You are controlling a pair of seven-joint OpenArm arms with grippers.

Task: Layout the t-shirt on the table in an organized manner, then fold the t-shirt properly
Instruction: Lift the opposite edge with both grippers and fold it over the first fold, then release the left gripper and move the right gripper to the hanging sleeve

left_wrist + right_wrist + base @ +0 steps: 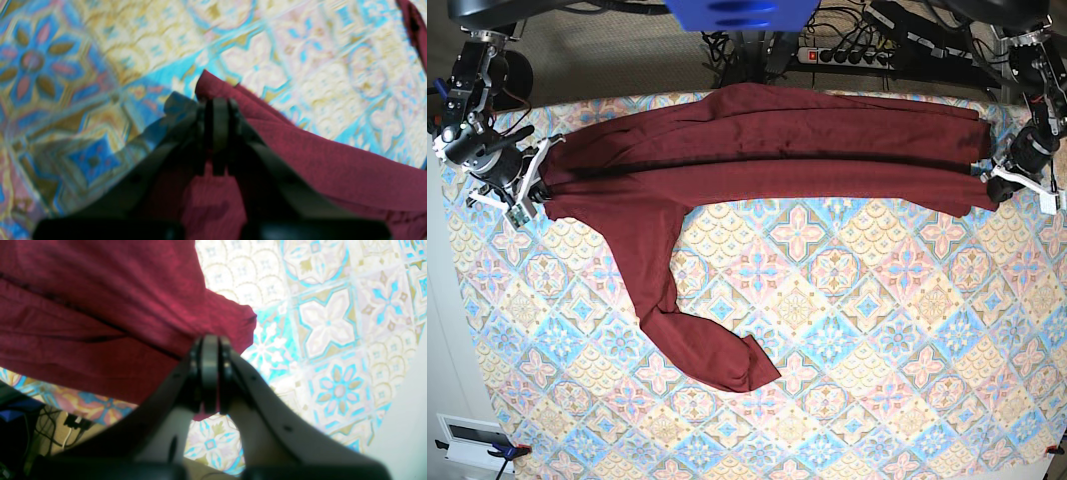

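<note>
Item: one t-shirt (757, 150), dark maroon, which we find stretched as a long band along the far edge of the table (857, 340), with one sleeve trailing down toward the middle of the patterned cloth and ending in a folded tip. We record the left gripper (217, 110) clenched on a corner of the fabric at the base view's right end, and the right gripper (210, 350) likewise pinching the opposite end at that view's left. We note both held ends raised slightly off the tabletop.
</note>
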